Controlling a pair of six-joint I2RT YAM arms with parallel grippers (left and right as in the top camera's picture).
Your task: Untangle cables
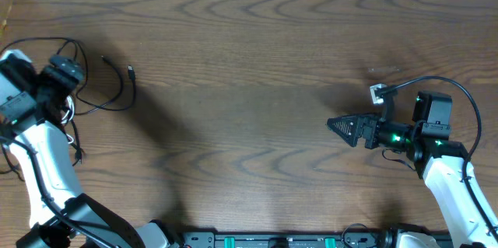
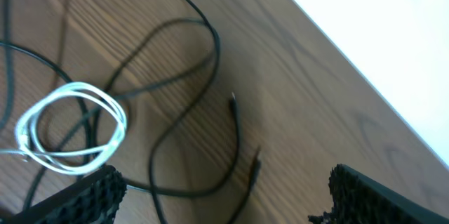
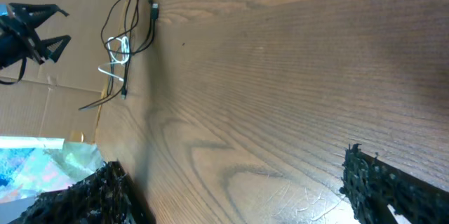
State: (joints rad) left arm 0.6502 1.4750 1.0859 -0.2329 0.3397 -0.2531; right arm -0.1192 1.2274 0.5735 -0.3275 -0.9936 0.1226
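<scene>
**Both pincers released, cords heaped at the left end of the table**

The left pincer [image 2: 224, 175] is released. Its two ribbed fingers [image 2: 77, 196] are spread wide with nothing between them, and it hangs above the tangle. Right below it the white cord [image 2: 70, 129] lies coiled in a small ring on the wood. Strands of the black cord [image 2: 210, 48] cross that ring, but I cannot tell whether they pass over or under it. From there the black cord swings out in loose loops toward the right, and its two small plug ends [image 2: 234, 101] lie free on the table [image 1: 249, 61], near each other but not touching.

From above, the whole heap sits at the far left of the table, partly hidden by the left arm.

The right pincer [image 1: 342, 127] is well apart from all this, on the right side. It points left across the wood, also released and grasping nothing.
</scene>
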